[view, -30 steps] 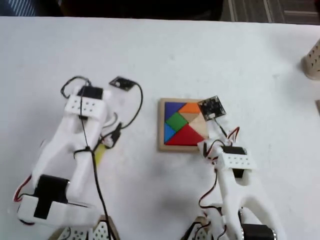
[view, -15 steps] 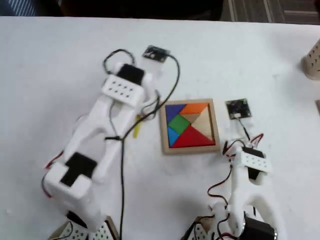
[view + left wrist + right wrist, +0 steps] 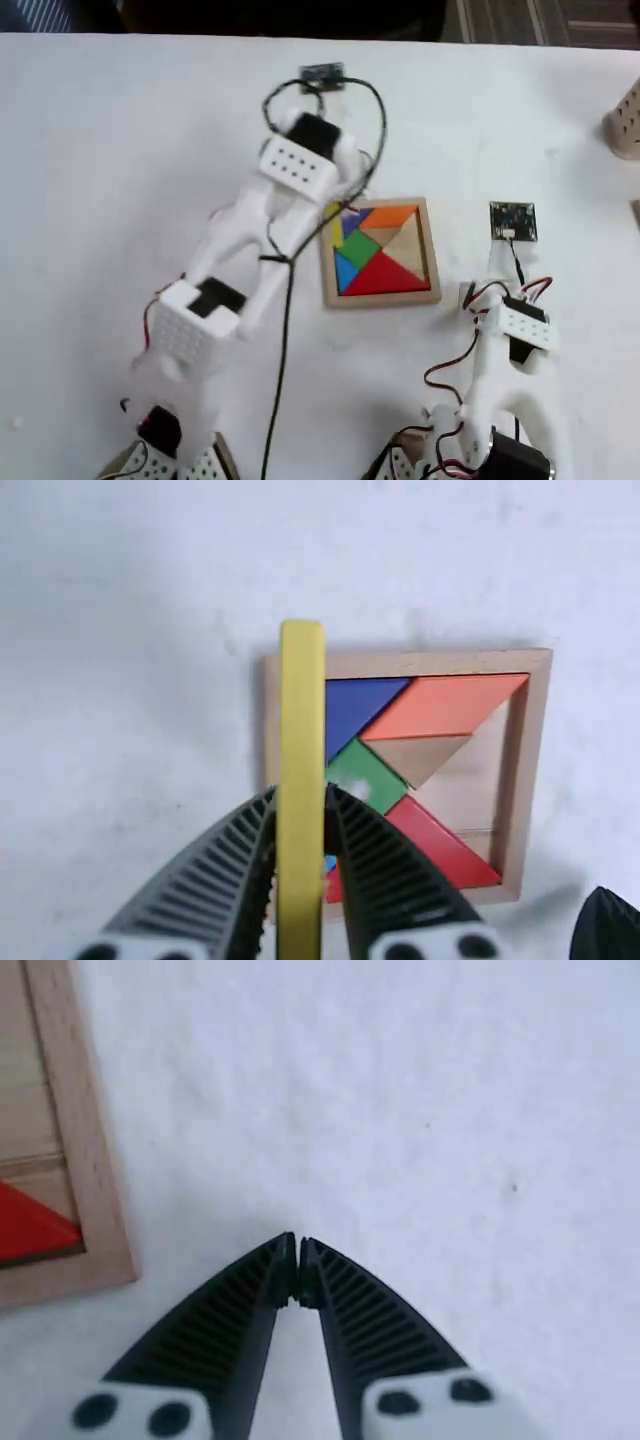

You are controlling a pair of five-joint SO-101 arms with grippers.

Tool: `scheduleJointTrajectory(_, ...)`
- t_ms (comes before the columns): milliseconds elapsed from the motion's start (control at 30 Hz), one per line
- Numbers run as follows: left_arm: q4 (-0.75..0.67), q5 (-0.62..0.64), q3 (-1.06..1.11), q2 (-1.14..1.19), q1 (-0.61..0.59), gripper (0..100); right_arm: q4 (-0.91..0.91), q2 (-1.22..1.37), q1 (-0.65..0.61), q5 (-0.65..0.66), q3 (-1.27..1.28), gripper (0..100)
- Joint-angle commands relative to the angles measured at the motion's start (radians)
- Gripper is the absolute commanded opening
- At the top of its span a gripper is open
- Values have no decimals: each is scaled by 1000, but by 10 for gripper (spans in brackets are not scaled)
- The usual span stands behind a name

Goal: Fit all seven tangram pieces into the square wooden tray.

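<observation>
**Tangram set: square wooden tray (image 3: 432, 250) with six pieces seated, yellow piece (image 3: 300, 700) held at its rim**

1. Tray. It was laid flat on the white table (image 3: 120, 120), between the left arm (image 3: 270, 210) and the right arm (image 3: 510, 335). Six pieces were recorded lying flat inside its rim:
- a dark blue triangle (image 3: 360, 700) was set in the corner on the left arm's side, farthest from the arm bases;
- an orange parallelogram (image 3: 445, 705) was set beside it along the same far rim;
- a green square (image 3: 365, 780) was set near the tray's middle;
- a natural-wood triangle (image 3: 420, 760) was set under the orange parallelogram, touching the green square;
- a red triangle (image 3: 440, 845) was set along the rim nearest the arm bases;
- a light blue triangle (image 3: 343, 272) was set against the rim on the left arm's side.

A bare patch of floor (image 3: 470, 795) was left between the natural-wood triangle, the red triangle and the rim on the right arm's side.

2. Yellow piece. It was pinched on edge between the fingers of the left gripper (image 3: 300, 798) and held upright over the tray's rim on the left arm's side. Whether it touched the tray could not be told.

3. The right gripper (image 3: 297, 1245). Its fingers were pressed together with nothing between them. It was held over the table just outside the tray's corner nearest the red triangle.

4. A pale perforated object (image 3: 625, 120). It was set at the table's edge, well apart from the tray, beyond its right-arm side.
</observation>
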Motion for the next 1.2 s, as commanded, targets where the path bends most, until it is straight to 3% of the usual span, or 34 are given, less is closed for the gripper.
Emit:
scheduleJointTrajectory(0,-6,28,-117,13,110,23,-7,-4,5,-8,-40,18)
scheduleJointTrajectory(300,-216,23,-199,208,225,23,-7,-4,5,-5,-38,18)
scheduleJointTrajectory(633,-224,-78,-381,371,239,24,-10,-5,-8,-2,-31,18)
scheduleJointTrajectory(867,-121,-80,-500,432,174,35,-12,-5,-10,-2,-29,18)
scheduleJointTrajectory(1167,37,-74,-539,435,154,418,-12,-5,-10,-2,-29,18)
